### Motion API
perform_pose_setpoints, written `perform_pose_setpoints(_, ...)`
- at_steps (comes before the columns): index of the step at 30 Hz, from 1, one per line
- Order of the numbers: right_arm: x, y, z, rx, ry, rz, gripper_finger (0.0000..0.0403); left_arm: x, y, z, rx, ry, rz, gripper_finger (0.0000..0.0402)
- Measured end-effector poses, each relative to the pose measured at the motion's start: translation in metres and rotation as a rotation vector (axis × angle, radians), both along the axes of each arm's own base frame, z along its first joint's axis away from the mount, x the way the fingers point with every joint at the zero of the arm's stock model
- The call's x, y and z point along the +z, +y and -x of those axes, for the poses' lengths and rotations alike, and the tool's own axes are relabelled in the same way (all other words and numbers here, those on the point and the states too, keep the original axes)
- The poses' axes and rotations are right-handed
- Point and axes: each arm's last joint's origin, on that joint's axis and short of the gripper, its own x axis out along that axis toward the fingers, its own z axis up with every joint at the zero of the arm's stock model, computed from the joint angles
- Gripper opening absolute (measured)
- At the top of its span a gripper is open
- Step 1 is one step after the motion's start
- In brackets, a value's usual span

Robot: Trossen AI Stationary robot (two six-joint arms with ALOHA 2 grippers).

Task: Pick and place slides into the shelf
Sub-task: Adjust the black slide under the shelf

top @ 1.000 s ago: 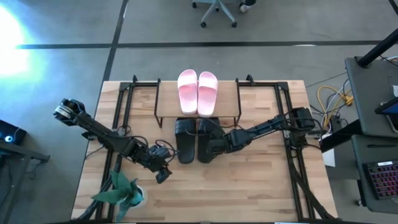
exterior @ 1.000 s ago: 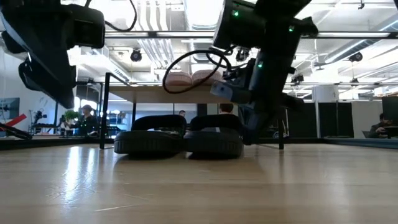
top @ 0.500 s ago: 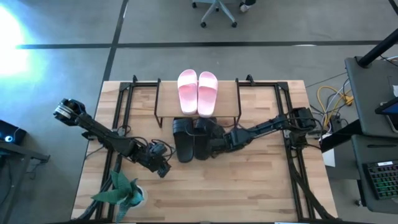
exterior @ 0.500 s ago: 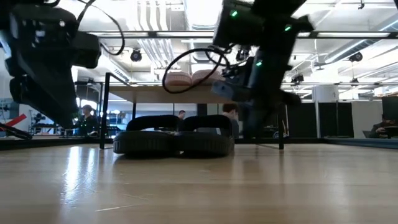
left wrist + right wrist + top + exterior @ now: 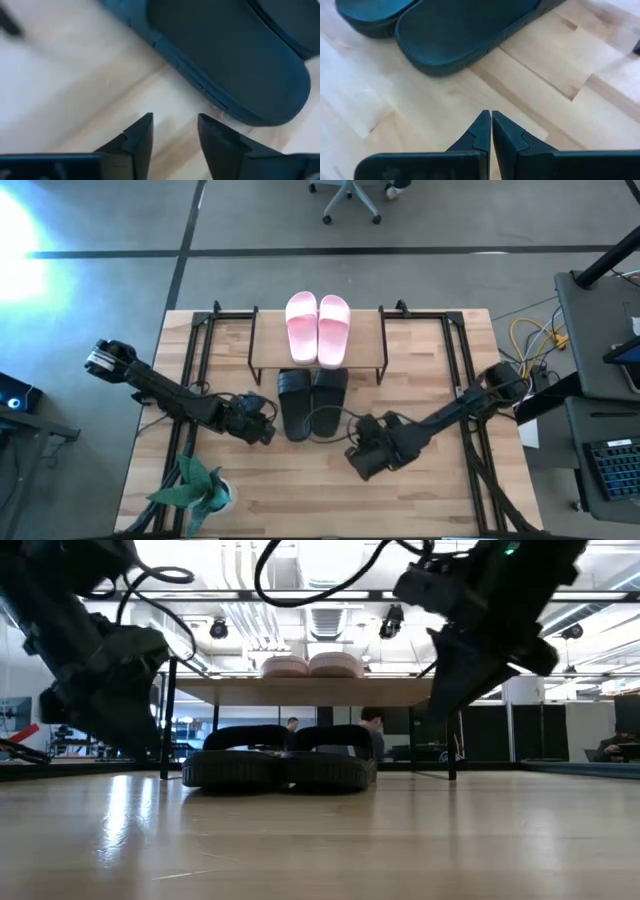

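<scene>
The two light pink slides [image 5: 318, 328] lie side by side on the shelf's wooden top board [image 5: 268, 352], also seen as pink slides [image 5: 310, 665] in the low view. The dark slides [image 5: 310, 402] rest flat on the table, toes under the board and heels sticking out toward the near edge; the low view shows the dark slides [image 5: 280, 766] between the shelf's legs. My left gripper [image 5: 262, 427] is open just left of the left dark slide's heel [image 5: 225, 65], touching nothing. My right gripper [image 5: 362, 460] is shut, hovering near-right of the dark slides [image 5: 460, 25].
A green leafy plant [image 5: 195, 485] stands at the table's near left corner, close on the near side of my left arm. Black metal frames [image 5: 200, 330] run along both sides of the table. Bare wood [image 5: 300, 490] lies near of the dark slides.
My right gripper has drawn back from the right dark slide toward the table's near edge and slightly right. Before that, the right dark slide slid a little left, up against the left one. My left gripper has moved toward the far edge, closer to the left dark slide's heel.
</scene>
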Motion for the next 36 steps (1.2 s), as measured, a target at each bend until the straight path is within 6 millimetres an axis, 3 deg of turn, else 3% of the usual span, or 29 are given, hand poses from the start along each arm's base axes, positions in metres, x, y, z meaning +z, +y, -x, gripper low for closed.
perform_pose_setpoints(7,0.000,0.008,0.004,-0.012,-0.019,-0.017,0.0009,0.008,-0.003,-0.012,-0.471,-0.002,-0.329,0.0042)
perform_pose_setpoints(10,0.000,0.008,0.004,-0.013,-0.021,-0.019,0.0009,0.008,0.002,-0.014,-0.521,0.016,-0.392,0.0007)
perform_pose_setpoints(19,0.005,0.010,0.001,-0.018,-0.040,-0.030,0.0009,-0.009,0.031,-0.008,-0.434,0.119,-0.410,0.0008)
perform_pose_setpoints(27,0.005,0.010,0.001,-0.010,-0.032,-0.034,0.0009,-0.003,0.046,-0.020,-0.439,0.064,-0.490,0.0008)
perform_pose_setpoints(36,0.005,0.010,0.001,-0.016,-0.033,-0.039,0.0009,-0.013,0.055,-0.034,-0.483,0.046,-0.496,0.0008)
